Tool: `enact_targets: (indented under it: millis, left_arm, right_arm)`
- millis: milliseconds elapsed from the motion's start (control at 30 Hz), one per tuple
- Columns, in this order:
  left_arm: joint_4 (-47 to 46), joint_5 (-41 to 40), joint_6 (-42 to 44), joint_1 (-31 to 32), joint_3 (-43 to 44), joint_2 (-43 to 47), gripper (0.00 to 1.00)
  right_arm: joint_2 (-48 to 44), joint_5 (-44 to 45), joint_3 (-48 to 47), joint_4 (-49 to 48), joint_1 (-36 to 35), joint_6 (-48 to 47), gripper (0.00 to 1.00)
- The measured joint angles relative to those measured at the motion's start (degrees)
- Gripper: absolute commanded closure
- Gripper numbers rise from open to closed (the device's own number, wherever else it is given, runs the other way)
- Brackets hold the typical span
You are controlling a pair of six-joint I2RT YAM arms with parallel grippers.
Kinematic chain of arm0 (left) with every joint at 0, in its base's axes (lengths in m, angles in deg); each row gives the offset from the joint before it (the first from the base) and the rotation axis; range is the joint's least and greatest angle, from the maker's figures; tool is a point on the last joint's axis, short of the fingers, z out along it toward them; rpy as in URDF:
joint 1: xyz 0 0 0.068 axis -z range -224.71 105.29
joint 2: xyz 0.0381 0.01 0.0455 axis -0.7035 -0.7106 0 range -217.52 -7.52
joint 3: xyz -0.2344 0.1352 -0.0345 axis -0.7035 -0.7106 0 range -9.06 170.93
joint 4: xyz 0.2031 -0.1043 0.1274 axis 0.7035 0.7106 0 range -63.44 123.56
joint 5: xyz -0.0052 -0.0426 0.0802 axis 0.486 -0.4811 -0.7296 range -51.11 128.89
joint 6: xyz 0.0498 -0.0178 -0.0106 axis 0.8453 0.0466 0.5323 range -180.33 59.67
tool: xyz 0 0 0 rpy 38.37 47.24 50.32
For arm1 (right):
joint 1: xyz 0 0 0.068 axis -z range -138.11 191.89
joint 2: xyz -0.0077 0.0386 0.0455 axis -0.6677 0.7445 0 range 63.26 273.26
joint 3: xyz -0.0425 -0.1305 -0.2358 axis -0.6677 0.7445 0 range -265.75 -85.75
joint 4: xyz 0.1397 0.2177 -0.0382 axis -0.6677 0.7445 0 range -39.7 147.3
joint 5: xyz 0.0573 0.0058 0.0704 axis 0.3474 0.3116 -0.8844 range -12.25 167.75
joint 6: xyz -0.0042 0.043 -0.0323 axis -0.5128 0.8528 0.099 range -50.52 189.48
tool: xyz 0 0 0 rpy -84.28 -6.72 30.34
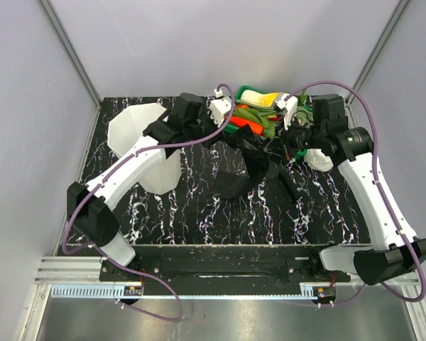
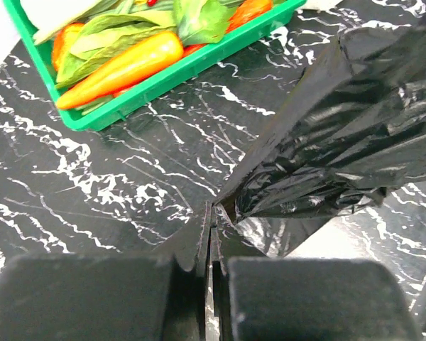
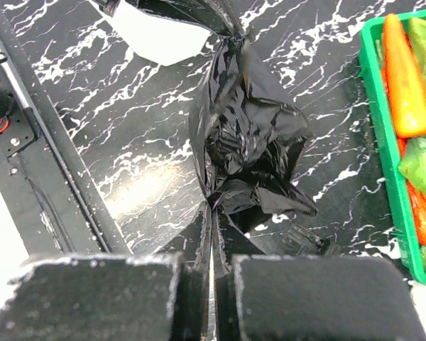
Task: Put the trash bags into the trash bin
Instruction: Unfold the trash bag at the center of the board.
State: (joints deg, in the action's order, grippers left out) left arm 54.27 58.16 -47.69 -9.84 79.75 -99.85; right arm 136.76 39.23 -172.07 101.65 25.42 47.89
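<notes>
The left fingers (image 2: 203,245) and right fingers (image 3: 202,238) each pinched the crinkled trash bag (image 1: 254,160), which drooped between them over the worktop (image 1: 199,209), outside the trash bin (image 1: 136,126).

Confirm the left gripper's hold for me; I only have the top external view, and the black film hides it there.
Observer: The left wrist view shows the left gripper shut, pinching a corner of the trash bag.
Operator: Check the right one.
Observer: The right wrist view shows the right gripper shut on the bag too, with a crinkled bunch fanning out just ahead of it.
Operator: Report the green tray's clearance.
Observer: In the left wrist view the green tray sits apart from the film, and marbled tabletop shows between them.
</notes>
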Motion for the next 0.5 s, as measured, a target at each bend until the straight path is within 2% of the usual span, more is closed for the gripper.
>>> enact_targets:
  millis: [500]
  left_arm:
    - [0.0, -5.1, 7.7, -2.4, 0.0, 0.9, 1.0]
  right_arm:
    - [0.4, 8.5, -8.5, 0.7, 4.3, 1.0, 1.0]
